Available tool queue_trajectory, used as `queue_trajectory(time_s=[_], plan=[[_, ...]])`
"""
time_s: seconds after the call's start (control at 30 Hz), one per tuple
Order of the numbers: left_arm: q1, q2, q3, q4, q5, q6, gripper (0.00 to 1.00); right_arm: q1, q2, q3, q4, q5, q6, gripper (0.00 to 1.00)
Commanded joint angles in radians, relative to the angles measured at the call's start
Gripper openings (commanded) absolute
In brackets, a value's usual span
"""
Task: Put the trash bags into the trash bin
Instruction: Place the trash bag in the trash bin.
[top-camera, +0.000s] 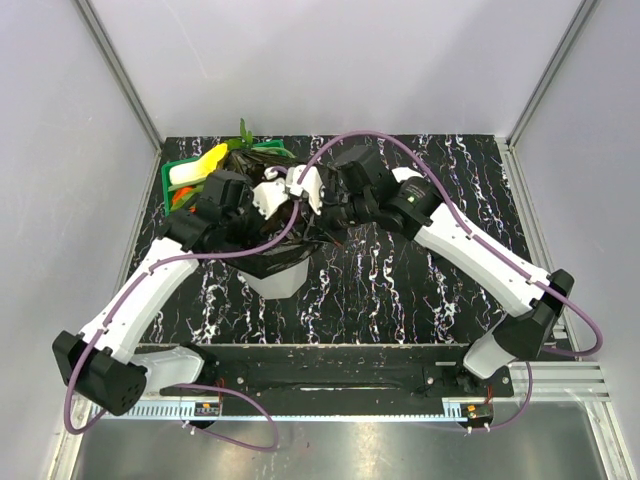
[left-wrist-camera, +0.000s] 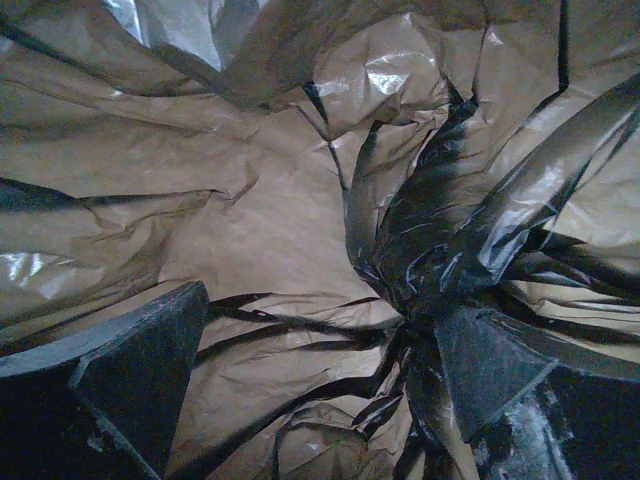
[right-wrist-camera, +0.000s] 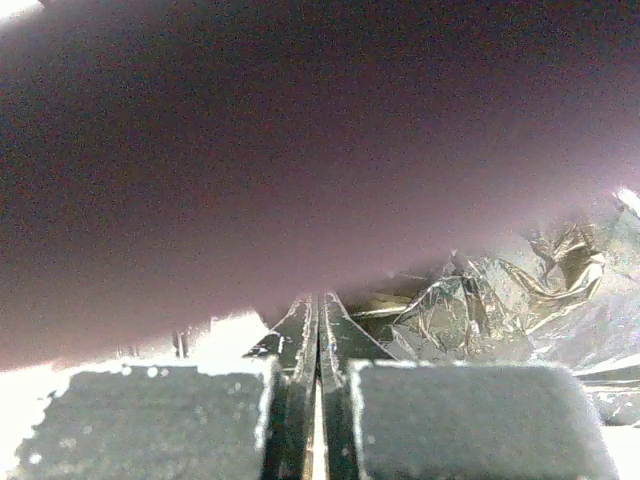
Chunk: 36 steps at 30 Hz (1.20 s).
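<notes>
The black trash bag (top-camera: 262, 240) is draped over the mouth of the white trash bin (top-camera: 280, 281) at the table's middle left. My left gripper (top-camera: 262, 218) is down inside the bag. In the left wrist view it (left-wrist-camera: 320, 385) is open, with glossy film (left-wrist-camera: 250, 200) all round its fingers (left-wrist-camera: 130, 380). My right gripper (top-camera: 322, 212) is at the bag's right edge. In the right wrist view it (right-wrist-camera: 318, 305) is shut, apparently on bag film, with crumpled film (right-wrist-camera: 480, 310) beside it. A blurred purple cable (right-wrist-camera: 300, 140) hides its tips.
A green basket (top-camera: 170, 180) of toy vegetables stands just behind the bin at the left. Both arms meet above the bin. The dark marbled table (top-camera: 400, 290) stretches to the right and front. Grey walls close in on the table at the back and sides.
</notes>
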Motion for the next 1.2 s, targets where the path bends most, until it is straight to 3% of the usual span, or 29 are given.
queue_trajectory(time_s=[0.0, 0.43, 1.17], plan=[[0.002, -0.050, 0.079, 0.013, 0.042, 0.038, 0.99, 0.010, 0.022, 0.053, 0.004, 0.036, 0.024, 0.00], [0.002, -0.056, 0.173, 0.025, 0.020, 0.006, 0.99, 0.009, 0.033, 0.044, 0.004, 0.028, 0.023, 0.00], [0.002, -0.128, 0.231, 0.178, -0.071, -0.119, 0.99, 0.009, -0.004, -0.010, -0.019, 0.010, -0.033, 0.00]])
